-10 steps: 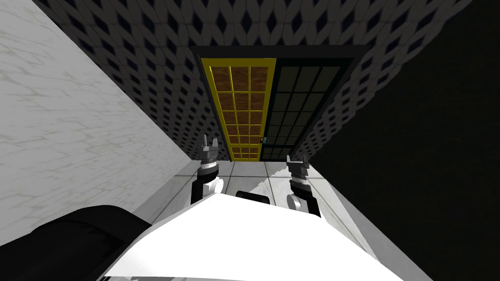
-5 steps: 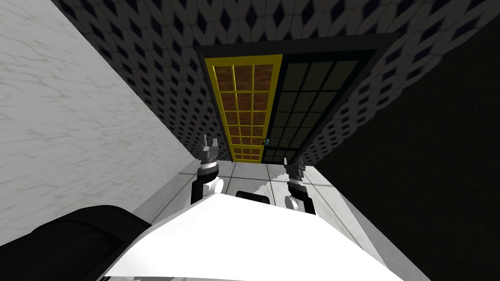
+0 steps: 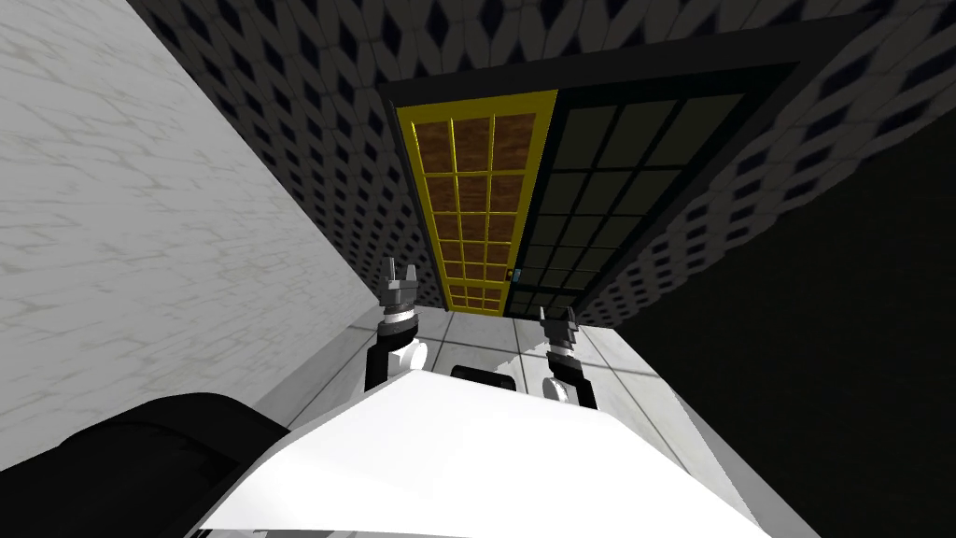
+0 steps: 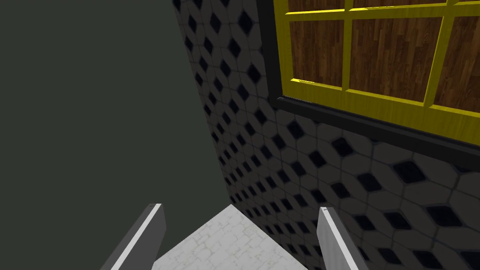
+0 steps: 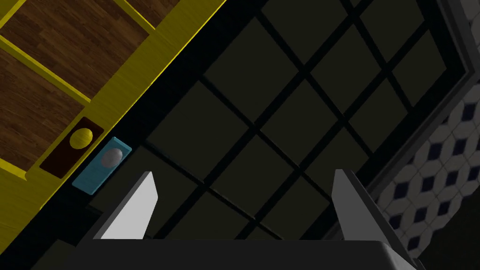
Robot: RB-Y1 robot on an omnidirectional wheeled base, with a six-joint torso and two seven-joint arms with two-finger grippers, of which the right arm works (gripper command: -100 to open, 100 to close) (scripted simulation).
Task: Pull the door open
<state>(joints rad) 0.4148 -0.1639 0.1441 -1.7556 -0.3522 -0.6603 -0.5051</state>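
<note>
The door has two leaves, a dark leaf (image 5: 262, 117) with dark panes and a yellow leaf (image 5: 140, 79) with brown panes. Both look shut. The grey knob (image 5: 111, 158) on its blue plate (image 5: 89, 182) sits at the dark leaf's edge, where the leaves meet, with a yellow knob (image 5: 80, 138) just beside it across the seam.

The right end effector (image 5: 242, 172) has its fingers apart and is clear of the door. It faces the panes beside the grey knob, not the knob itself. The left end effector (image 4: 239, 206), also spread, is well away from the grey knob, past the yellow leaf's far side, and faces the patterned wall (image 4: 328, 187).

A straight advance would likely drive the blades into the panes. A sideways correction that overshoots the grey knob could catch the yellow knob instead. The thin blades may slip off a round knob. The robot also seems to stand in the leaf's swing path. There is no container here.
</note>
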